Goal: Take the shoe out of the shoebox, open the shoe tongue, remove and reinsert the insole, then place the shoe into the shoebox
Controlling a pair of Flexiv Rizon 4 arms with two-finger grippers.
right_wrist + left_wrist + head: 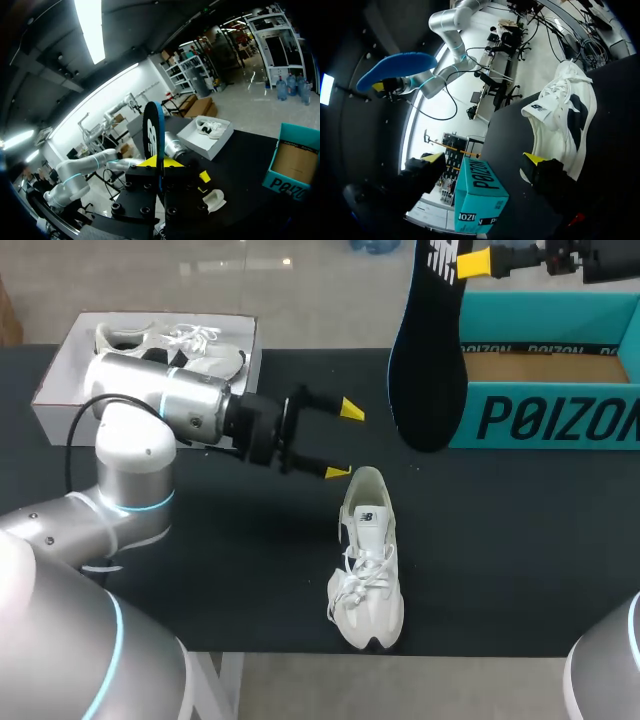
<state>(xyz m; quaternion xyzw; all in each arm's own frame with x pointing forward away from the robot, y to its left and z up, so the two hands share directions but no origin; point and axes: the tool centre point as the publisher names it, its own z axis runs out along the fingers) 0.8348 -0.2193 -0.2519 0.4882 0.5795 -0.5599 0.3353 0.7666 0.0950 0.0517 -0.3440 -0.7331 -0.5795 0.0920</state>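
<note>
A white sneaker (pixel 368 560) lies on the black table (pixel 520 540), toe toward the front edge and tongue up. My left gripper (pixel 344 440) hovers open just behind its heel, holding nothing. In the left wrist view the sneaker (pixel 565 120) lies just ahead of the open left gripper (pixel 485 159), beside one fingertip. My right gripper (pixel 475 262) is raised at the back, shut on one end of the dark insole (pixel 428 350), which hangs down in front of the teal shoebox (pixel 540 415). The insole (pixel 154 135) shows its broad dark face in the head view.
A white box (pixel 60 380) with another white shoe inside stands at the back left corner, behind my left arm. The teal shoebox (pixel 295 165) is open, with its brown inside showing. The sneaker lies close to the table's front edge.
</note>
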